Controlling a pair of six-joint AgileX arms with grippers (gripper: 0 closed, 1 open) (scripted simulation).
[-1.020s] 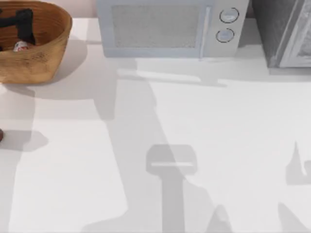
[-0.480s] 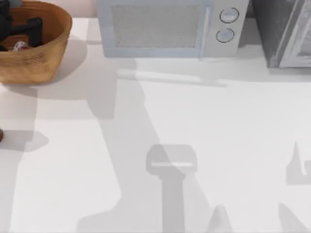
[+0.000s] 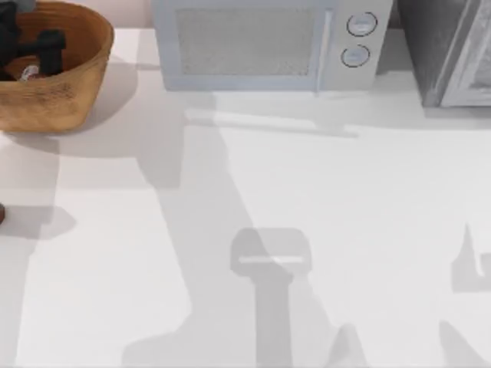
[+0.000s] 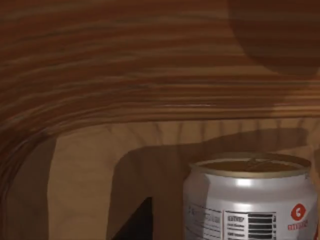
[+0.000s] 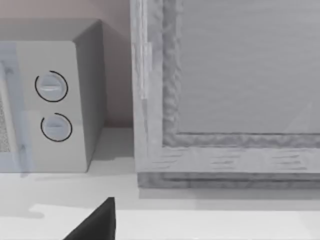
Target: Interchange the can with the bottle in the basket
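From above, the basket (image 3: 57, 77) sits at the table's far left corner, part of it cut off by the picture's left edge. The left gripper (image 3: 34, 52) is down inside it, a black shape over the orange-brown weave, with a bit of the can (image 3: 31, 73) showing silver and red just under it. Whether its fingers are spread or pressed together, I cannot tell from here. A small dark red thing (image 3: 1, 215) peeks in at the left edge of the white table (image 3: 307, 230), well apart from the basket; too little of it shows to name it. Along the back stands a pale microwave (image 3: 265, 44) with two round knobs, and to its right a grey cabinet (image 3: 449, 50).

The left wrist camera looks into the basket at close range: ribbed inner walls curve around, and the can (image 4: 252, 197) stands upright on the basket floor, silver, with a barcode and a red logo on its side. A dark tip shows low in the picture beside the can, not touching it as far as I can see.

The right wrist camera faces the microwave's knobs (image 5: 52, 107) and the cabinet's framed front (image 5: 225, 100). A black finger tip (image 5: 97, 222) of the right gripper juts in low over the table; its grip cannot be made out.
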